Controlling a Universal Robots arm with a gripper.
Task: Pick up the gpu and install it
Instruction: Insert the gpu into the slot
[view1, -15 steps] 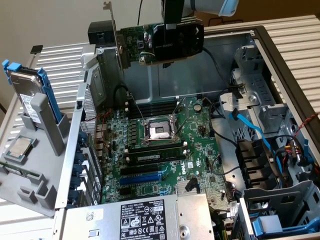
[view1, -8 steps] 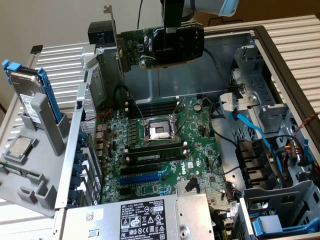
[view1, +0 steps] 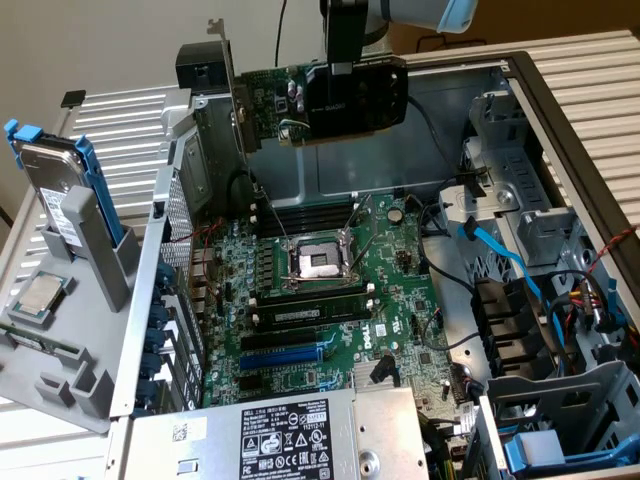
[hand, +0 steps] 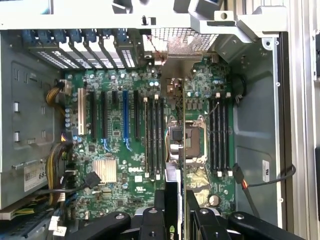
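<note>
Gripper (view1: 340, 62) pinched the gpu (view1: 370, 100) by its black shroud above the motherboard (view1: 400, 280). It looked stiff, light and fragile.

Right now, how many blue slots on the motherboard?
1. The blue slot sits among black slots, between the white slot and the processor socket. The held card may hide others.
</note>
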